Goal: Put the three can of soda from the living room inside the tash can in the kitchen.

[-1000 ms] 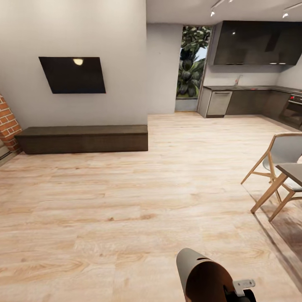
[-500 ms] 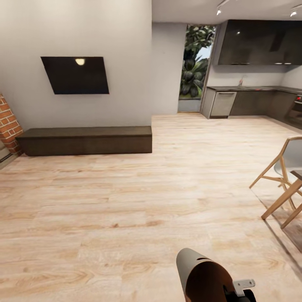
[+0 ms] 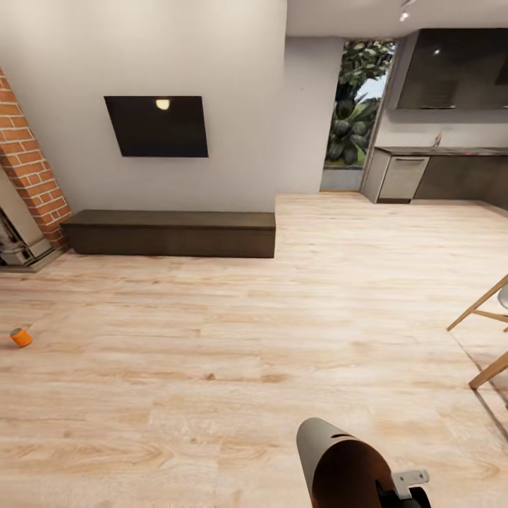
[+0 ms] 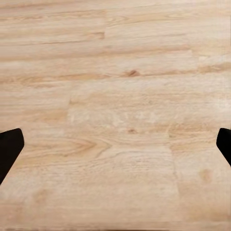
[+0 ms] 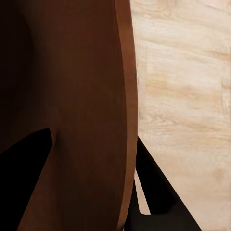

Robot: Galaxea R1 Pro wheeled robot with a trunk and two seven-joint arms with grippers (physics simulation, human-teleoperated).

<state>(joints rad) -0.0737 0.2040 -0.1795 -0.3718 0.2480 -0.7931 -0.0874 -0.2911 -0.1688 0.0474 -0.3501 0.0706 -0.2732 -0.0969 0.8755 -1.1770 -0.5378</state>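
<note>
Right gripper (image 5: pixel 132 192): jaws set one either side of the bin (image 5: pixel 72 110) wall, one dark finger inside against the copper-brown lining, the other outside over the floor; pinching the rim. In the head view the bin (image 3: pixel 339 462) shows low at the frame's bottom, tilted, pale grey outside, brown mouth facing the camera, carried in front of the robot rather than standing in the kitchen. Nothing can be seen inside it from either angle. Left gripper (image 4: pixel 115 149): fingertips (image 4: pixel 9 149) at the two edges of its view, spread wide, nothing between them, bare wood floor (image 4: pixel 120 96) beneath. Orange can (image 3: pixel 21 338): lying on the floor at far left of the head view, well apart from the robot, near the brick fireplace (image 3: pixel 32 176). The other two cans: not located. Room fittings: low dark bench (image 3: pixel 173 233) against the grey wall, black wall panel (image 3: pixel 159 125) above it, chair legs (image 3: pixel 483 339) at the right edge. Kitchen (image 3: pixel 444 155): dark cabinets and glossy upper cupboards at far right, beyond open floor. Progress, as judged: early; no can visibly binned, bin in hand, one can sighted. Remaining: reach and collect the orange can, find the other two, get all three into the bin, bin to the kitchen.
</note>
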